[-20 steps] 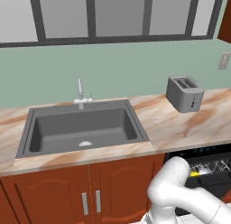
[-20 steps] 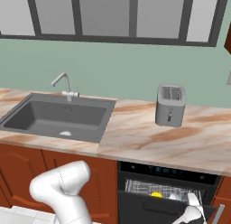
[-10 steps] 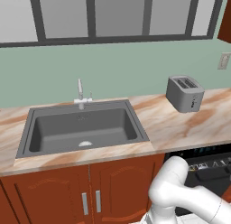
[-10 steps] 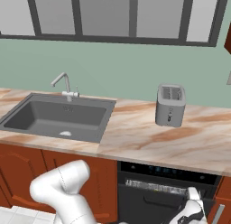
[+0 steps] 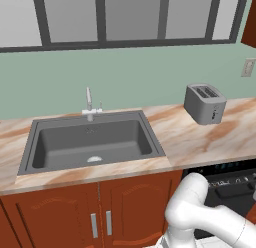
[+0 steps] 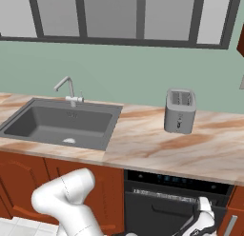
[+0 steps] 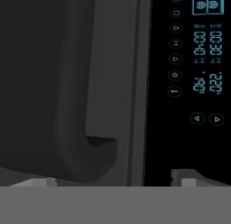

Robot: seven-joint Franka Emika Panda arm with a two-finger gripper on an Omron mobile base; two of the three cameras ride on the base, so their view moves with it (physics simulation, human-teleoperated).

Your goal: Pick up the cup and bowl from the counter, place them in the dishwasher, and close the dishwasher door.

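1. Kitchen front is filling my hand view: my gripper (image 7: 113, 178) is standing wide apart and empty, its tips flanking the bar handle (image 7: 76, 105).
2. I am facing the dishwasher door (image 7: 36, 60), handle lying lengthwise between my tips, control strip (image 7: 205, 60) beyond it.
3. Farther up, the counter (image 6: 157, 149) is carrying a toaster (image 6: 180, 110).

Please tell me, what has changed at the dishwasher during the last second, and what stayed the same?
The dishwasher door swung up: a second ago the wire rack and the yellow cup inside were visible, now only a narrow gap remains under the control strip. The end effector rose with the door, pressing its front, jaws open, holding nothing. The toaster, sink and counter stayed as they were.
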